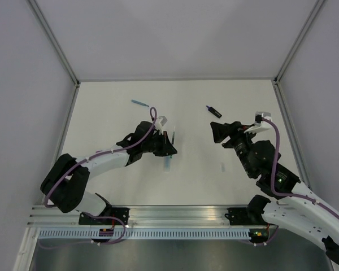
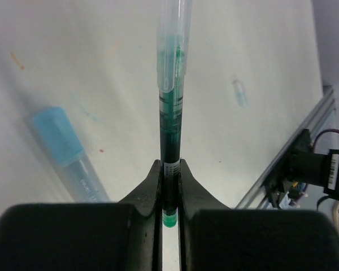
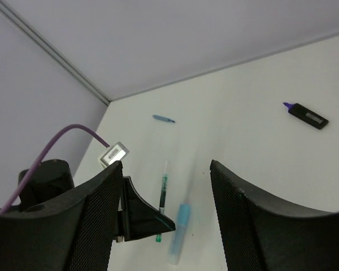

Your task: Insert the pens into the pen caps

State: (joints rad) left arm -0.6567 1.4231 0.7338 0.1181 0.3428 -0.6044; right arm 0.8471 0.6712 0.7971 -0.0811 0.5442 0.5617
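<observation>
The thin dark-green pen [image 2: 170, 130], clear-barrelled with a see-through sleeve over its far end, is right there in the left gripper [image 2: 169, 166]. The fingers are clenched hard around the lower shaft, and the pen points straight out from the wrist over the white bench [image 1: 113, 180].

Just beside it lies the stubby pale-blue highlighter [image 2: 68, 152], flat on the surface and close to the fingers. A short pale-blue cap [image 2: 240, 93] sits alone on the other side, well apart from both and nearer the aluminium rail [image 1: 175, 214] along the near edge.

Farther back, the thin blue pen [image 1: 140, 103] rests toward the far wall. The black-and-purple marker [image 1: 214, 112] lies right of centre, its purple tip angled away.

The right gripper [image 1: 213, 134] hangs just on the near side of that marker, fingers released and spread wide.

A broad stretch of open bench separates the two grippers. Grey panels [image 1: 28, 84] close in the left, far and right sides, and metal posts [image 1: 53, 42] run up the two back corners.
</observation>
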